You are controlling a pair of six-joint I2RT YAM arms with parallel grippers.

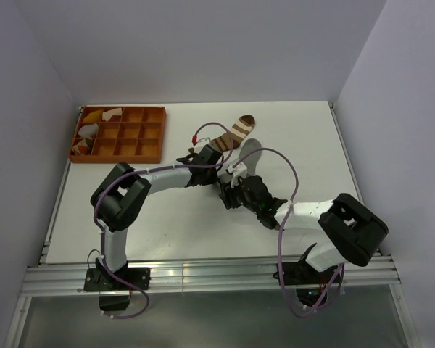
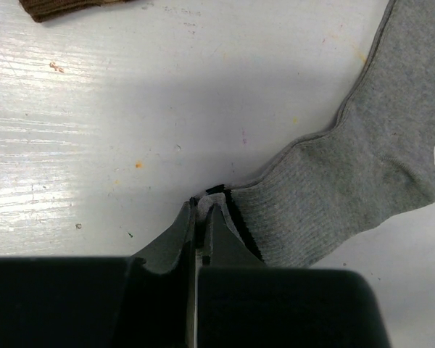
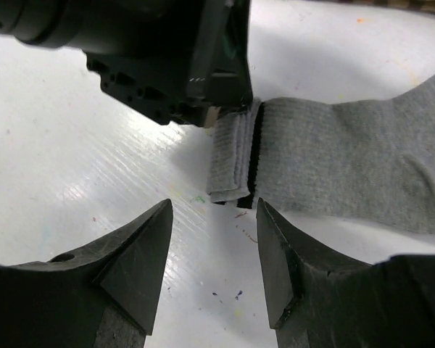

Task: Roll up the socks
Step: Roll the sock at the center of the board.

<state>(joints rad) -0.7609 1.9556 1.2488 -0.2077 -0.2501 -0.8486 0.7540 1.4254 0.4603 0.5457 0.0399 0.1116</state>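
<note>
Pinching grey sock [image 2: 362,167] by its dark-striped cuff with left gripper [image 2: 201,217]: jaws closed right down, fabric nipped at the very tips, at one corner of the cuff edge. Leaving the rest flat on the table [image 2: 130,109], running ahead and to the right of those jaws, heel and foot farthest out.

Cuff turned over once into a short flat fold, lying just ahead of right gripper [image 3: 214,212], in line with its gap. Right jaws spread wide, gripping nothing, tips clear of the fabric. Left pinch at the fold's far end from them, near end free.

Brown striped sock [image 1: 234,132] beyond the left jaws, well apart, untouched.

Handling, as a judgement:
- Light, limp knit. No stiffness, nothing fragile.
- Probably won't keep a fold unaided; expect springback once released.
- Ribbed cuff thicker and grippier than the foot, so best purchase there.
- Single layer hard to lift off the table without scraping; go for the doubled fold, more bulk.

Where to grab: across the fold's free end nearest the right jaws, both layers between the pads. Then turn both ends together. Avoid driving from one corner only, likely to skew the roll into a cone. Keep the foot flat ahead of the jaws for drag.
</note>
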